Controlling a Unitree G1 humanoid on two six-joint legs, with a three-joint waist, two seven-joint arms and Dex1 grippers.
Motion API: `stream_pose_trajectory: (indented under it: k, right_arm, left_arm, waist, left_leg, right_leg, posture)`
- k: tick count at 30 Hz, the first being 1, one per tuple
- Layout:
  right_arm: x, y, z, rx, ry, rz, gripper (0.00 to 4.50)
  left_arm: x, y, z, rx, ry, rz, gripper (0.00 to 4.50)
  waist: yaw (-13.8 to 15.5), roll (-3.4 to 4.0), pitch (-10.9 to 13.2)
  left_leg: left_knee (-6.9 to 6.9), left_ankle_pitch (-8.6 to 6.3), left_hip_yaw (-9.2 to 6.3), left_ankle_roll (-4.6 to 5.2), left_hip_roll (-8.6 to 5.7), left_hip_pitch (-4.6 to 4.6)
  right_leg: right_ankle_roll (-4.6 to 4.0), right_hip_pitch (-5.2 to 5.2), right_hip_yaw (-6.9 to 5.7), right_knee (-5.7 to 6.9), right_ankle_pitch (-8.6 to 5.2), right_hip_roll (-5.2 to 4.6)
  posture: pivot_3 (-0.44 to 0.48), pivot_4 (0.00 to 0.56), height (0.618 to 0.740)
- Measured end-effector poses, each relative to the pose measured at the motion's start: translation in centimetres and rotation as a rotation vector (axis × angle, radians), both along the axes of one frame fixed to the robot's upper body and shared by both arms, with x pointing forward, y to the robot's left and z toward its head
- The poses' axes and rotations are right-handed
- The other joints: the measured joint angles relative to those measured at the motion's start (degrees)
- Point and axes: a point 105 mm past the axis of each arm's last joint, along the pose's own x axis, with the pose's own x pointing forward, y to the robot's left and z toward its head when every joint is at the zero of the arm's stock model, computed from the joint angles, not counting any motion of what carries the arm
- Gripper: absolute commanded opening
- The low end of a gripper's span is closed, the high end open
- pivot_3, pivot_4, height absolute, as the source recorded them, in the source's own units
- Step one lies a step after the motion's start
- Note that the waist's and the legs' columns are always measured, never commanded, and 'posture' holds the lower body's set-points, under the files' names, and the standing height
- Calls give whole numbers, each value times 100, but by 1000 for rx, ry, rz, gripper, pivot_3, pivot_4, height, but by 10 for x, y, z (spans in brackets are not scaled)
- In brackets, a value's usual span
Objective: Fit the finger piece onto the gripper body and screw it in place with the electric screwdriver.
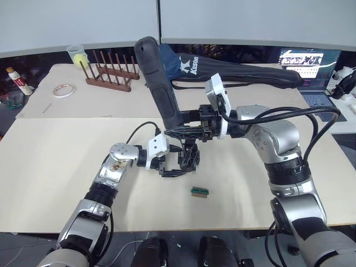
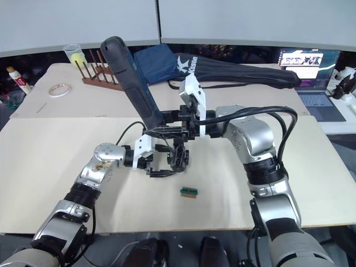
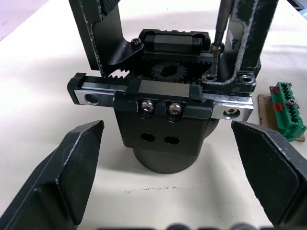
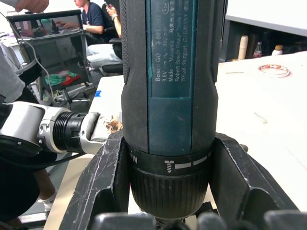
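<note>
The gripper body (image 1: 189, 157) stands on the table with its gear rack on top and one prong (image 3: 102, 40) rising from it. My left gripper (image 1: 173, 167) is open, its fingers (image 3: 72, 167) spread to either side of the body's base without touching it. The finger piece (image 3: 245, 52) sits on the rail's other end with a screw (image 3: 214, 62) standing in its foot. My right gripper (image 1: 186, 132) is shut on the electric screwdriver (image 1: 158, 83), which tilts up and to the left. Its thin bit (image 3: 221, 21) rests on the screw head.
A small green block (image 1: 199, 192) lies on the table just in front of the body. Further back are a long black bag (image 1: 239, 72), a wooden rack (image 1: 111, 75), a tape roll (image 1: 64, 90), a bottle (image 1: 18, 80) and a laptop (image 1: 308, 64).
</note>
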Motion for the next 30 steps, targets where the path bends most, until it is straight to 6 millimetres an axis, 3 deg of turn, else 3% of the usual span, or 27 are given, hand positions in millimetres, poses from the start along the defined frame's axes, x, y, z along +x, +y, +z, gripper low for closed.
stream_pose_trajectory:
  k: [30]
  right_arm:
    - [-1,2,7,-1,-16,30,1899]
  left_arm:
    - [-8,7,6,18,-4,-22,4500]
  waist:
    - [-2,0,0]
  left_leg:
    - [0,0,0,0,0,-1]
  right_leg:
    - [0,-1,0,0,0,0]
  posture:
    - [0,150,740]
